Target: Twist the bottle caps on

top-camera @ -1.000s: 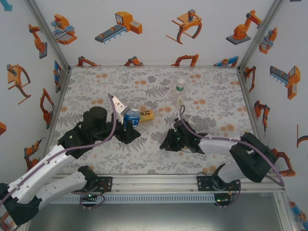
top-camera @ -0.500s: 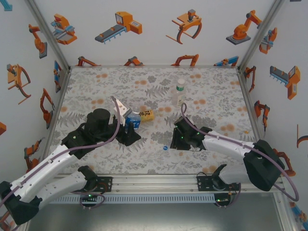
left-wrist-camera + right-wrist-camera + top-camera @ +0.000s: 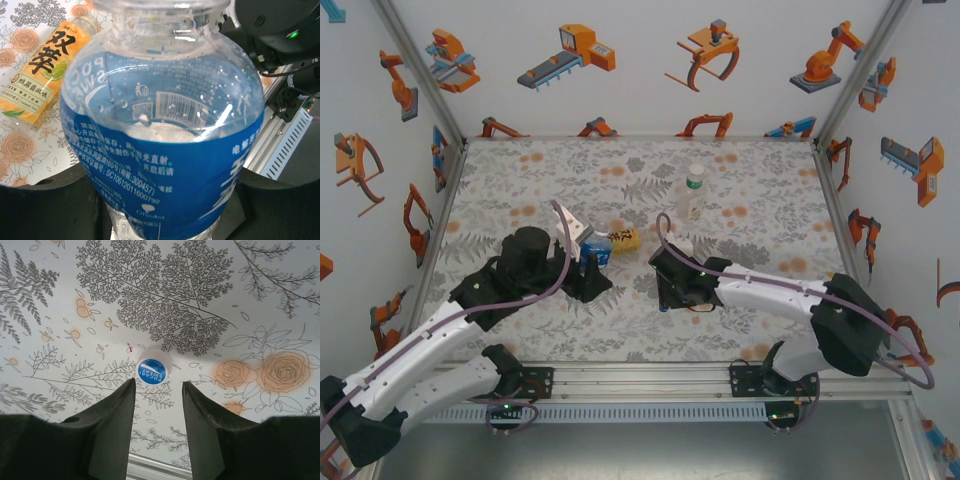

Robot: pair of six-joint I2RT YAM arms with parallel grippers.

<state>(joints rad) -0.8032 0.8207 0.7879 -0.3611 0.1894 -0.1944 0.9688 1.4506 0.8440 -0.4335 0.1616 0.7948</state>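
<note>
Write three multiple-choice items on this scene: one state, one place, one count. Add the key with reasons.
1. The left gripper is: A) open, holding nothing; B) shut on the blue-labelled bottle; C) shut on nothing.
2. The blue cap lies: A) on a bottle neck; B) inside the left gripper; C) on the mat, just beyond the right gripper.
3. Bottles in the scene: A) two; B) three; C) five.
Key: 1 B, the bottle sits between its fingers; 2 C, it rests loose ahead of the open fingers; 3 B, the held one, the yellow-labelled bottle lying beside it, the upright green-and-white bottle.
</note>
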